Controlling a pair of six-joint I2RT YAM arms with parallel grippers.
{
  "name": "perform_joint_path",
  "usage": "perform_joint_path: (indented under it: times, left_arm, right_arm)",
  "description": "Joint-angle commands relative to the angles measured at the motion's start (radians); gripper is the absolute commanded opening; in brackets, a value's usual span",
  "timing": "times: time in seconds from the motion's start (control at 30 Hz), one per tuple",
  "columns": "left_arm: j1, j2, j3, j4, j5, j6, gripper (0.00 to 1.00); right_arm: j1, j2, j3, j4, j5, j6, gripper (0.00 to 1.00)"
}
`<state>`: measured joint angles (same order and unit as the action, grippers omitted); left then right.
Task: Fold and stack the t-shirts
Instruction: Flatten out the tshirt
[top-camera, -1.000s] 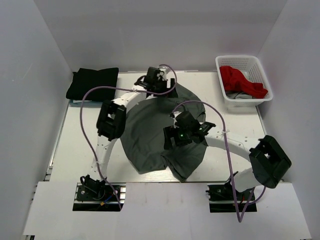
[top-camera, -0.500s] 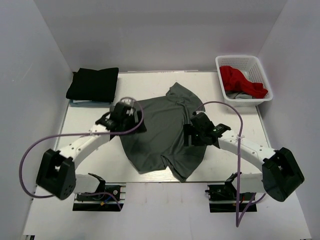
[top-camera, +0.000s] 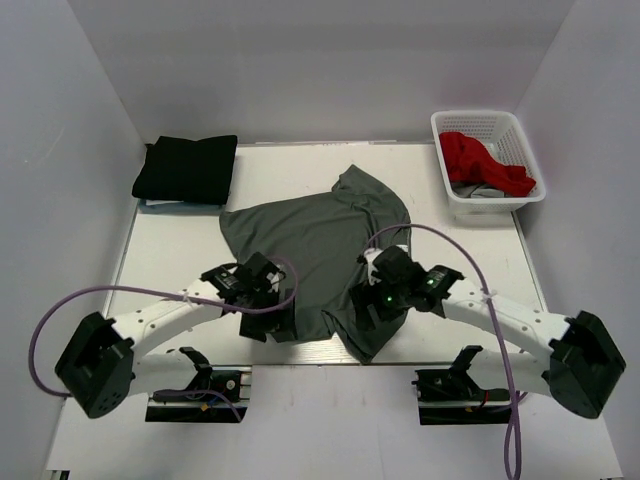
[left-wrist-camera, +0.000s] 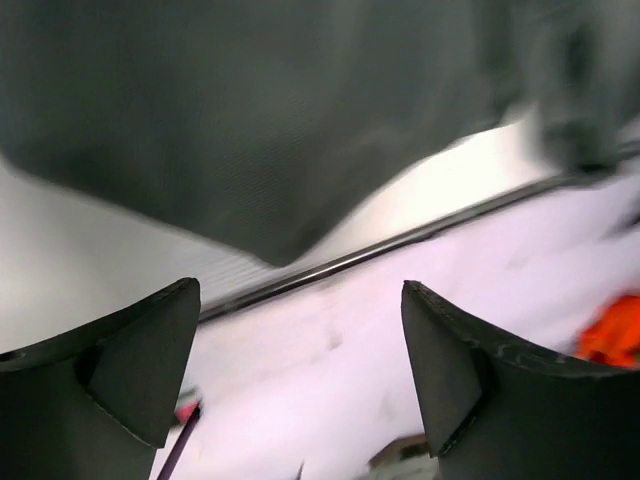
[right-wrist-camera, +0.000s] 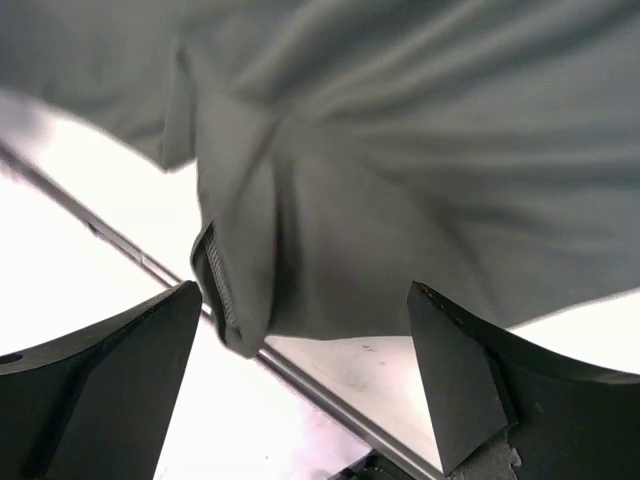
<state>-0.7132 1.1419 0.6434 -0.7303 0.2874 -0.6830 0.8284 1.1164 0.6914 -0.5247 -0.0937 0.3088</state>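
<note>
The dark grey t-shirt (top-camera: 315, 240) lies spread out in the middle of the table, its near hem close to the front edge. The black t-shirt (top-camera: 186, 168) lies folded at the back left. The red t-shirt (top-camera: 478, 160) is crumpled in the basket. My left gripper (top-camera: 272, 320) is open and empty over the shirt's near left hem, which shows in the left wrist view (left-wrist-camera: 250, 120). My right gripper (top-camera: 364, 306) is open and empty over the near right hem and a folded-under sleeve, seen in the right wrist view (right-wrist-camera: 400, 180).
The white mesh basket (top-camera: 445, 125) stands at the back right and also holds some grey cloth (top-camera: 480, 192) under the red t-shirt. A metal strip (right-wrist-camera: 330, 395) runs along the table's front edge. White walls close in the left, right and back.
Both arms have pulled back from the middle of the shirt to its near hem at the front edge. The shirt now lies uncovered and spread out.
</note>
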Motion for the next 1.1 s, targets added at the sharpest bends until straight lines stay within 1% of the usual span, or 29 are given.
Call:
perform_joint_path:
  times: [0.0, 0.07, 0.1, 0.13, 0.17, 0.23, 0.27, 0.33, 0.43, 0.5, 0.57, 0.6, 0.63, 0.67, 0.73, 0.77, 0.8, 0.83, 0.87, 0.9, 0.93, 0.97, 1.0, 1.03, 1.07]
  left_arm:
    - [-0.054, 0.039, 0.025, -0.121, -0.080, -0.030, 0.91]
    - [-0.063, 0.039, 0.035, -0.150, -0.122, -0.047, 0.91]
    - [-0.080, 0.029, 0.035, -0.181, -0.170, -0.076, 0.91]
    - [-0.097, 0.028, 0.035, -0.181, -0.188, -0.099, 0.91]
    - [-0.106, 0.028, 0.035, -0.181, -0.188, -0.099, 0.91]
    - [-0.126, 0.039, 0.024, -0.146, -0.212, -0.134, 0.91]
    - [-0.140, 0.059, 0.015, -0.130, -0.212, -0.135, 0.91]
    - [-0.155, 0.085, 0.006, -0.089, -0.244, -0.135, 0.91]
    - [-0.183, 0.159, 0.006, -0.023, -0.274, -0.145, 0.89]
    - [-0.193, 0.183, -0.005, 0.027, -0.331, -0.168, 0.89]
    - [-0.193, 0.194, -0.014, 0.037, -0.402, -0.203, 0.85]
    - [-0.193, 0.194, -0.005, 0.037, -0.421, -0.204, 0.84]
    - [-0.193, 0.194, 0.011, 0.022, -0.439, -0.239, 0.83]
    - [-0.193, 0.194, 0.012, 0.013, -0.480, -0.251, 0.79]
    - [-0.193, 0.179, 0.021, -0.010, -0.517, -0.276, 0.77]
    - [-0.181, 0.156, 0.021, -0.011, -0.543, -0.286, 0.74]
    - [-0.181, 0.145, 0.021, -0.011, -0.544, -0.286, 0.69]
    - [-0.171, 0.133, 0.021, -0.011, -0.560, -0.296, 0.67]
    - [-0.170, 0.124, 0.021, -0.011, -0.606, -0.305, 0.63]
    - [-0.170, 0.114, 0.021, -0.011, -0.628, -0.305, 0.56]
    - [-0.170, 0.114, 0.033, -0.011, -0.671, -0.305, 0.51]
    - [-0.170, 0.114, 0.042, -0.011, -0.689, -0.314, 0.45]
    - [-0.170, 0.114, 0.065, -0.011, -0.706, -0.314, 0.33]
    - [-0.170, 0.125, 0.079, -0.011, -0.744, -0.314, 0.27]
    - [-0.170, 0.125, 0.096, -0.035, -0.760, -0.314, 0.20]
  right_arm:
    - [0.084, 0.040, 0.020, -0.001, -0.043, -0.034, 0.90]
    - [0.145, 0.048, 0.043, -0.008, -0.009, -0.043, 0.90]
    - [0.161, 0.054, 0.049, -0.014, 0.005, -0.046, 0.90]
    - [0.173, 0.059, 0.062, -0.027, 0.018, -0.048, 0.90]
    - [0.217, 0.071, 0.060, -0.029, 0.058, -0.050, 0.90]
    - [0.245, 0.088, 0.060, -0.017, 0.084, -0.043, 0.90]
    - [0.280, 0.104, 0.063, -0.017, 0.089, -0.043, 0.90]
    - [0.310, 0.112, 0.060, -0.006, 0.132, -0.037, 0.90]
    - [0.340, 0.126, 0.040, 0.018, 0.170, -0.016, 0.90]
    - [0.359, 0.141, 0.020, 0.047, 0.169, 0.003, 0.90]
    - [0.370, 0.158, -0.016, 0.096, 0.166, 0.018, 0.90]
    - [0.380, 0.167, -0.021, 0.106, 0.167, 0.022, 0.88]
    - [0.382, 0.187, -0.029, 0.114, 0.181, 0.024, 0.86]
    - [0.385, 0.195, -0.039, 0.127, 0.205, 0.030, 0.85]
    - [0.390, 0.221, -0.050, 0.134, 0.257, 0.052, 0.73]
    - [0.391, 0.226, -0.050, 0.137, 0.271, 0.059, 0.67]
    - [0.394, 0.233, -0.047, 0.137, 0.288, 0.079, 0.56]
    - [0.394, 0.241, -0.047, 0.135, 0.340, 0.088, 0.30]
    - [0.390, 0.247, -0.043, 0.126, 0.368, 0.113, 0.19]
    - [0.390, 0.247, -0.026, 0.102, 0.405, 0.149, 0.00]
    - [0.388, 0.244, -0.020, 0.086, 0.499, 0.192, 0.00]
    - [0.387, 0.238, -0.012, 0.057, 0.524, 0.200, 0.00]
    - [0.387, 0.229, 0.002, 0.049, 0.573, 0.225, 0.00]
    - [0.382, 0.203, 0.010, 0.042, 0.613, 0.245, 0.00]
    - [0.382, 0.194, 0.017, 0.035, 0.618, 0.243, 0.00]
